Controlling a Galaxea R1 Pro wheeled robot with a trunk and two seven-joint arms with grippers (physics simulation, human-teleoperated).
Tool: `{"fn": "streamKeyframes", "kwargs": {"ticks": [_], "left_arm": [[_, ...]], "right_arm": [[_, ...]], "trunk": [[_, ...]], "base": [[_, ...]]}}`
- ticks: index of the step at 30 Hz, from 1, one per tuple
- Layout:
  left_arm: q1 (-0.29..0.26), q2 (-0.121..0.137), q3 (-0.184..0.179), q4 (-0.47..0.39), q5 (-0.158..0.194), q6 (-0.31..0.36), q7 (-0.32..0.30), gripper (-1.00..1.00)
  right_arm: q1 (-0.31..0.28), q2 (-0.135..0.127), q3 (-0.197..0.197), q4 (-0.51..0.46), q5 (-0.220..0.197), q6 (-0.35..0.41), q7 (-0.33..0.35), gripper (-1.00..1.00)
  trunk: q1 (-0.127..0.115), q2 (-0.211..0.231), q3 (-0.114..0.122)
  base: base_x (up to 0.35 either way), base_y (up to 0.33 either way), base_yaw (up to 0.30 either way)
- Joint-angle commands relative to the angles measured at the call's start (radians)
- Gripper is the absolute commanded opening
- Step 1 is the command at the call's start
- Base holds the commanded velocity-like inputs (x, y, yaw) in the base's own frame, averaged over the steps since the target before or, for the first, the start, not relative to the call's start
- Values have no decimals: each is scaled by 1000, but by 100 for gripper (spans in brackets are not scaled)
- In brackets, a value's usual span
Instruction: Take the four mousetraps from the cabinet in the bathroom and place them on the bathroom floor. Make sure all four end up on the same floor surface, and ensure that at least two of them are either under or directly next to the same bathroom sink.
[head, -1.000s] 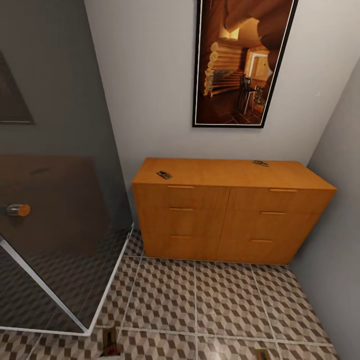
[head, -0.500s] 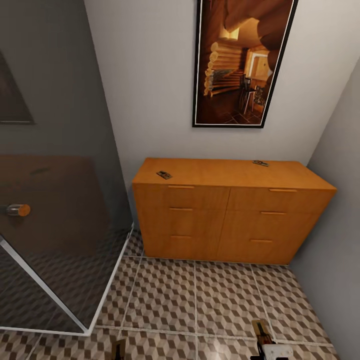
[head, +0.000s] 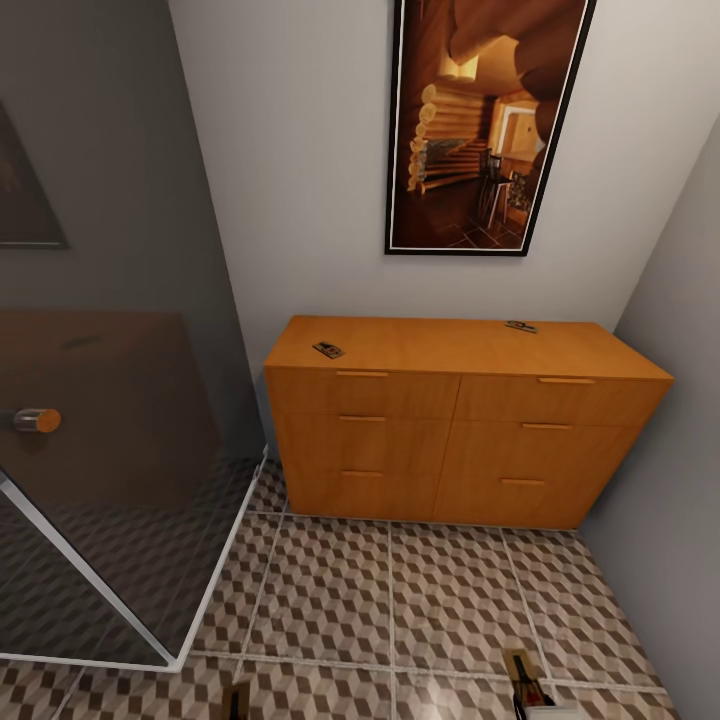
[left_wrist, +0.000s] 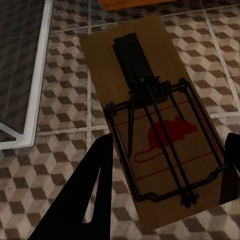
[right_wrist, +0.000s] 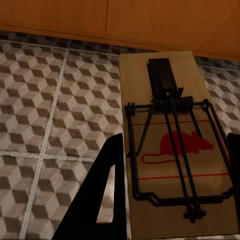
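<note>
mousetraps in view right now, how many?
4: two on the cabinet top, left mousetrap and right mousetrap; one in the left gripper, one in the right gripper.

Both arms low, only their tips poke in at the bottom edge of the head view. Left tool (left_wrist: 165, 175): two dark fingers (left_wrist: 95, 190) spread either side of a mousetrap (left_wrist: 155, 125), board sitting between them, clamped at its sides. Right tool (right_wrist: 175, 185): same pose, fingers (right_wrist: 107, 190) flanking a second mousetrap (right_wrist: 172, 145) and gripping it. Both wrists angled down toward the floor (right_wrist: 45, 100), traps carried flat, well above the tiles.
</note>
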Motion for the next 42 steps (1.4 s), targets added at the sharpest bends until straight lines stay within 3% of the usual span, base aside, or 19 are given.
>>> {"fn": "streamKeyframes", "kwargs": {"ticks": [1,30,42], "left_arm": [[-2,0,-2,4,-11,1,11,-100],[-2,0,-2,4,-11,12,11,-100],[-2,-2,-2,4,-11,12,11,-100]], "right_arm": [[-1,0,-1,6,8,-3,-5,-100],[-1,3,-2,26,8,-7,-7,-100],[-1,3,-2,26,8,-8,-10,-100]], "trunk": [[0,0,-1],[0,0,-1],[0,0,-1]], "base": [[0,0,0],[0,0,3],[0,0,234]]}}
